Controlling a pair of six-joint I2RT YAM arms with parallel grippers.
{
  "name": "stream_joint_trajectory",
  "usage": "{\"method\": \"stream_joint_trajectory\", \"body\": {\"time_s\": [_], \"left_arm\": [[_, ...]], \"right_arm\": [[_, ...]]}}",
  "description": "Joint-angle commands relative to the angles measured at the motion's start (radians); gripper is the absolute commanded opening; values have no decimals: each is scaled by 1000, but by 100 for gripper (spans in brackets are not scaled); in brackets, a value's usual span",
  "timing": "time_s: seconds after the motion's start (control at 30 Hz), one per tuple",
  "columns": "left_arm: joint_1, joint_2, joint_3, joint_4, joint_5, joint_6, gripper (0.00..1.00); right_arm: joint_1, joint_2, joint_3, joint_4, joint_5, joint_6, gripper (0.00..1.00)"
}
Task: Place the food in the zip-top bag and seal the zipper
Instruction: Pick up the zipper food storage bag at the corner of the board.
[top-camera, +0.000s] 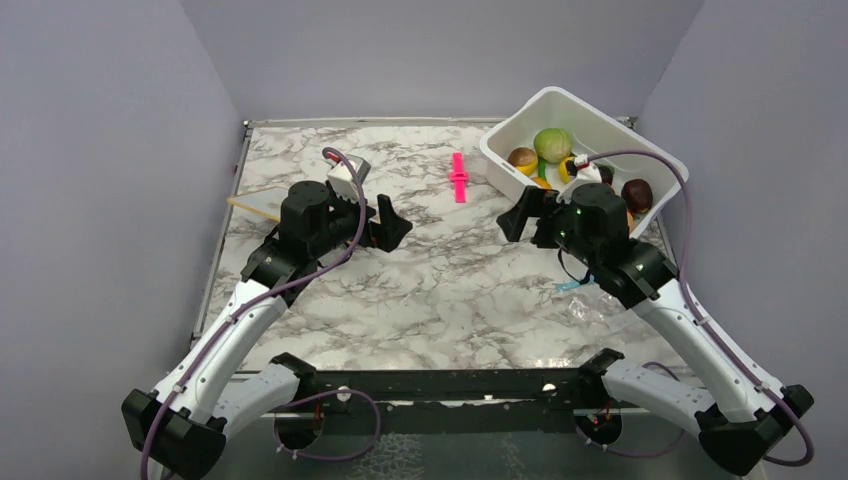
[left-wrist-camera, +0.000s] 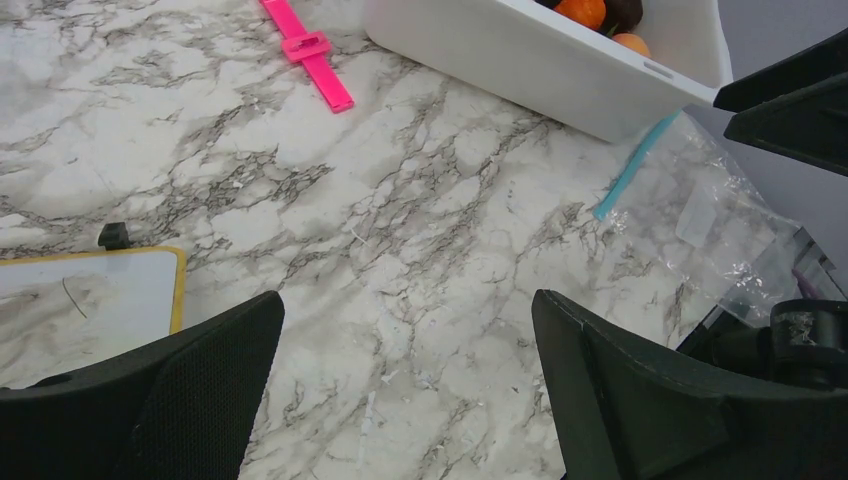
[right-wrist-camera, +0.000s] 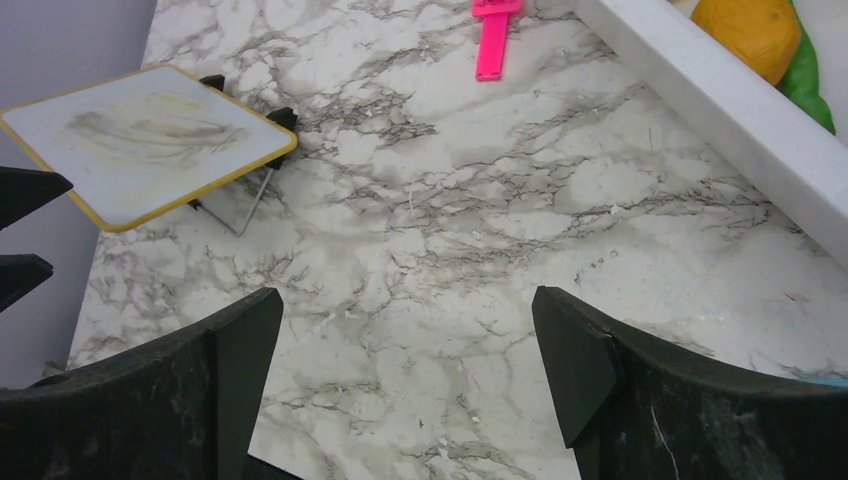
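Marble table (top-camera: 450, 300) lies under left tool (top-camera: 393, 228) and right tool (top-camera: 512, 218), both hovering agape.

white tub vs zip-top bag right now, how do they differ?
The white tub is opaque with raised walls; the zip-top bag is clear and lies flat. The tub holds the food; the bag shows none inside. Shared: both sit at the right of the table, the bag's blue zipper near the tub.

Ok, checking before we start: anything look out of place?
Nothing spilled or damaged. The white plastic tub sits skewed to the edges of the marbled table, and the clear zip-top bag lies crumpled beside it.
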Motion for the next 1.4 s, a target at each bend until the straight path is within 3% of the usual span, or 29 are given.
{"method": "stream_joint_trajectory", "body": {"time_s": [0.0,0.27,0.43,0.6,0.73,0.93,1.07,1.37], "left_arm": [[-7,-17,-10,1,-22,0,100],[-7,-18,-23,10,-22,4,100],[-7,-27,-38,11,-26,11,100],[-7,-36,-50,24,-25,4,100],[-7,-36,-52,42,18,-1,99],[-7,-41,-55,53,-29,9,100],[-7,-24,-49,67,25,6,100],[-8,-19,-118,106,101,31,100]], "right_arm": [[8,-28,39,-38,64,16,100],[8,-23,53,-94,104,79,100],[8,1,100,-264,186,265,99],[7,16,140,-553,301,621,86],[7,-19,123,-681,345,834,75],[8,-12,39,-714,409,921,65],[7,112,9,-815,416,1059,61],[7,254,-70,-818,453,1236,55]]}}
